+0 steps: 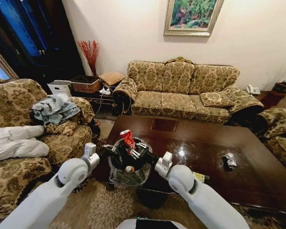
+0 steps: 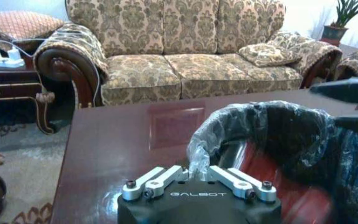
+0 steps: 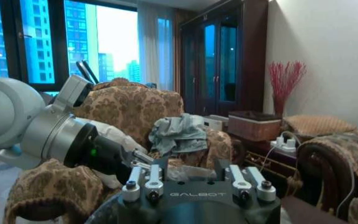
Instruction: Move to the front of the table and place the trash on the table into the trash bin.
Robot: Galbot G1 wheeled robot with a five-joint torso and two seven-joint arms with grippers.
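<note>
Both pincers are meeting over the trash bin [image 1: 128,169], a small round black tub lined with thin, crinkly film, standing against the glossy dark wood surface [image 1: 205,143]. The right pincer [image 1: 139,151] is letting go of a red can [image 1: 127,138] directly above the rim; it looks light, stiff and slick. The left pincer [image 1: 113,151] is opposite, closed on the film at the rim.

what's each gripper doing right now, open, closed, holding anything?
Left gripper: closed on the rim of the trash bin.
Right gripper: over the bin by the red can; fingers opening.
</note>
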